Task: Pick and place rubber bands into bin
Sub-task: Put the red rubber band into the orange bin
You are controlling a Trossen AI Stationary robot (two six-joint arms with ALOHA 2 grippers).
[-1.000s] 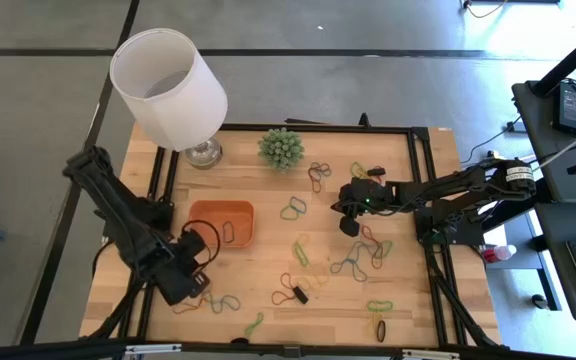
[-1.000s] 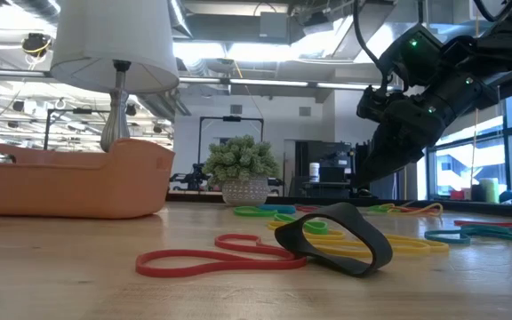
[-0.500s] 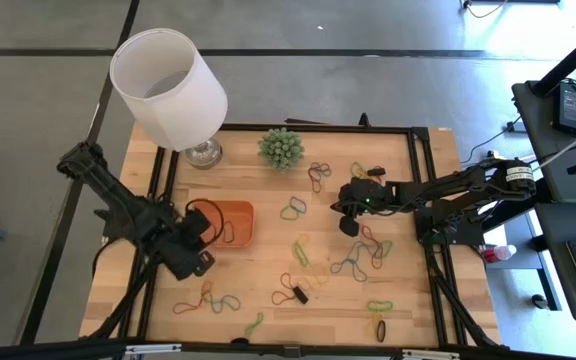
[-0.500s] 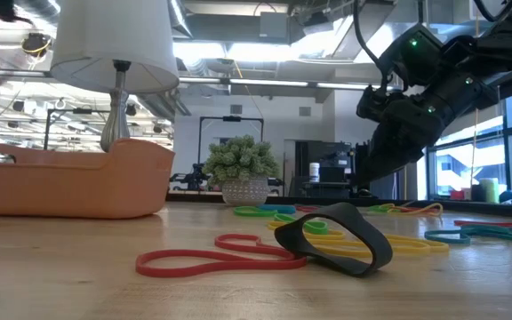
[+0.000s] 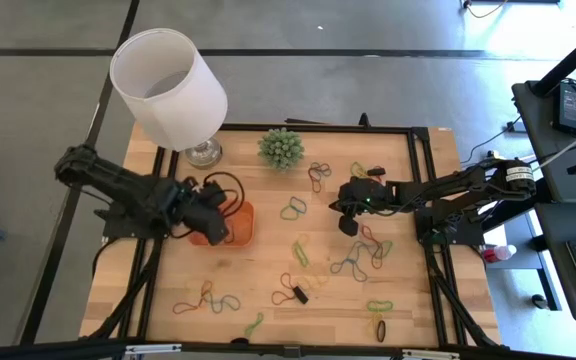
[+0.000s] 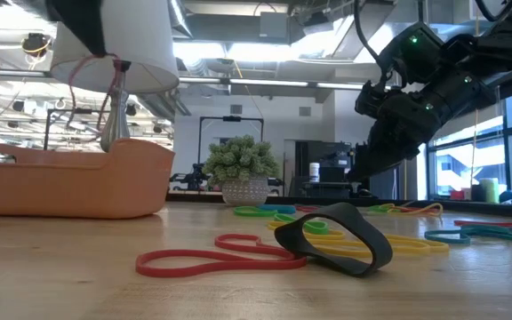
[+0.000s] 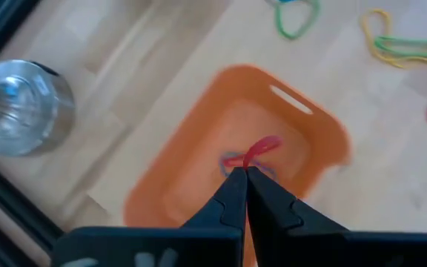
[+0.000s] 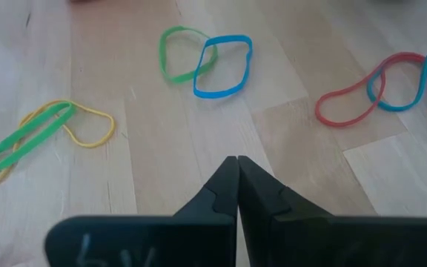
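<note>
— What carries everything? 
— A pale wooden table [image 5: 268, 270] with a black frame along its edges.

— What rests on it at the far side? 
— A lamp [image 5: 168, 88] with a white shade at the left, and a spiky green plant [image 5: 280, 148] just beside it.

— And elsewhere? 
— The orange bin [image 5: 240, 222] sits left of centre. Rubber bands [image 5: 353, 262] lie scattered over the middle, right and near parts, some linked, including a black one [image 6: 334, 237] across a red one [image 6: 212, 258].

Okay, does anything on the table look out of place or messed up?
Nothing looks damaged or spilled. Loose rubber bands lie scattered across the table, as the task expects. The left gripper is shut on a red band above the orange bin. The lamp and plant stand upright.
</note>
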